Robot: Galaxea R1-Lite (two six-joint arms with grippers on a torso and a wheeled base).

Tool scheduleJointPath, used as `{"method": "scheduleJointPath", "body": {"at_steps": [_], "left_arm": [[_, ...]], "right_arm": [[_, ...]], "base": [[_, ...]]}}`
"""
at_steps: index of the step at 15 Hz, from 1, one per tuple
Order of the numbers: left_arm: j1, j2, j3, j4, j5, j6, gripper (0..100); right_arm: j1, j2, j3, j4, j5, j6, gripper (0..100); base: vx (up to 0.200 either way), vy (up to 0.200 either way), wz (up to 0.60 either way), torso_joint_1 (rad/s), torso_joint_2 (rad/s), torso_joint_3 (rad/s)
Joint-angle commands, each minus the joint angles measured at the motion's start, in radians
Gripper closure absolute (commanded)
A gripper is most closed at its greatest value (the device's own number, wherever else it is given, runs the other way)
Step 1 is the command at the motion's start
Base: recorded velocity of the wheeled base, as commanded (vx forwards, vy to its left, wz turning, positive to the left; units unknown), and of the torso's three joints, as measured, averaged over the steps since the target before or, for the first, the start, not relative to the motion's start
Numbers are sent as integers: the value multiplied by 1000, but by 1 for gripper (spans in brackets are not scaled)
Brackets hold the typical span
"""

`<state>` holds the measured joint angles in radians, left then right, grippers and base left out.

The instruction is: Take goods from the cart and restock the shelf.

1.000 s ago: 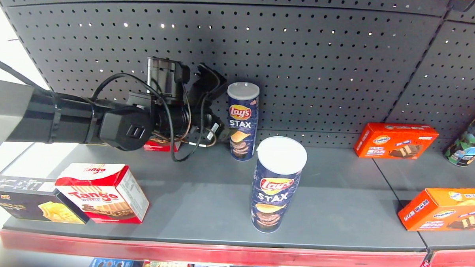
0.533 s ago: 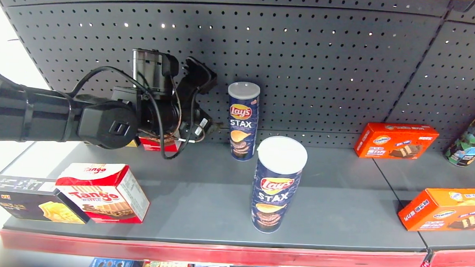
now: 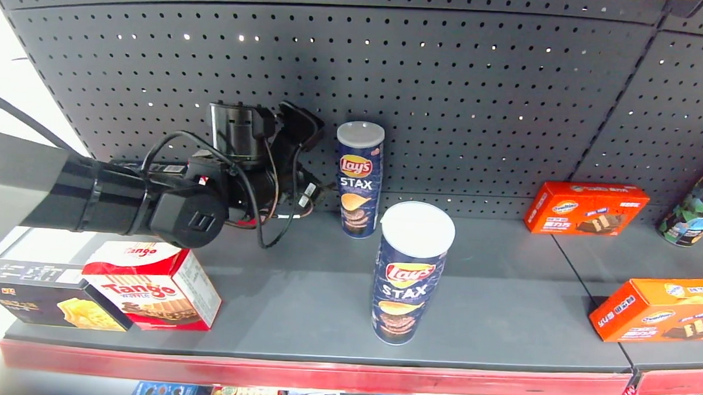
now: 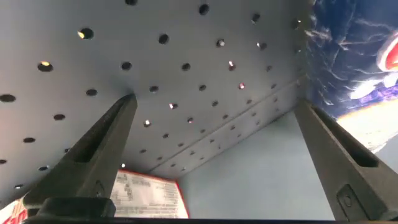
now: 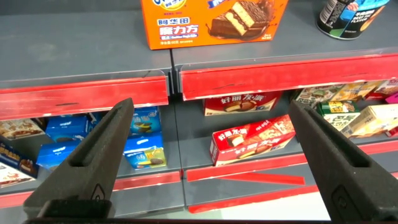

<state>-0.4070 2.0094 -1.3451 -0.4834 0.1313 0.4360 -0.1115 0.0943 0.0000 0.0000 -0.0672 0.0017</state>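
Note:
Two dark blue chip cans stand upright on the grey shelf [image 3: 301,289]: one at the back [image 3: 358,180] by the pegboard and one nearer the front [image 3: 410,275]. My left gripper [image 3: 313,156] is open just left of the back can, a small gap away, with nothing between its fingers. In the left wrist view the left gripper [image 4: 216,102] faces the pegboard with the back can [image 4: 354,62] just outside one finger. My right gripper [image 5: 211,104] is open and empty, out in front of the lower shelves.
A red-and-white wafer box [image 3: 152,284] and a black box [image 3: 44,295] lie at the front left. Orange boxes [image 3: 585,208] [image 3: 657,307] and a printed can [image 3: 699,212] sit at the right. A red box [image 4: 149,196] lies at the back beyond the left gripper. The pegboard [image 3: 391,76] closes the rear.
The left arm drew back leftward and upward from the back can, then came down and slightly right again. Its gripper stayed open. Both cans stayed put.

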Motion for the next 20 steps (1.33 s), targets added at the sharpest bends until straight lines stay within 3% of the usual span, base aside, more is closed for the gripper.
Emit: {"method": "scheduleJointPath", "body": {"at_steps": [1,6,20], "left_arm": [[-9,22,1,-12,7,-3,0],[-52,40,3,-30,30,-52,0],[-81,68,-34,-30,28,-52,0]], "right_arm": [[0,1,0,0,0,0,0],[0,1,0,0,0,0,0],[0,2,0,0,0,0,0]], "base": [[0,0,0,0,0,0],[0,0,0,0,0,0],[0,0,0,0,0,0]]}}
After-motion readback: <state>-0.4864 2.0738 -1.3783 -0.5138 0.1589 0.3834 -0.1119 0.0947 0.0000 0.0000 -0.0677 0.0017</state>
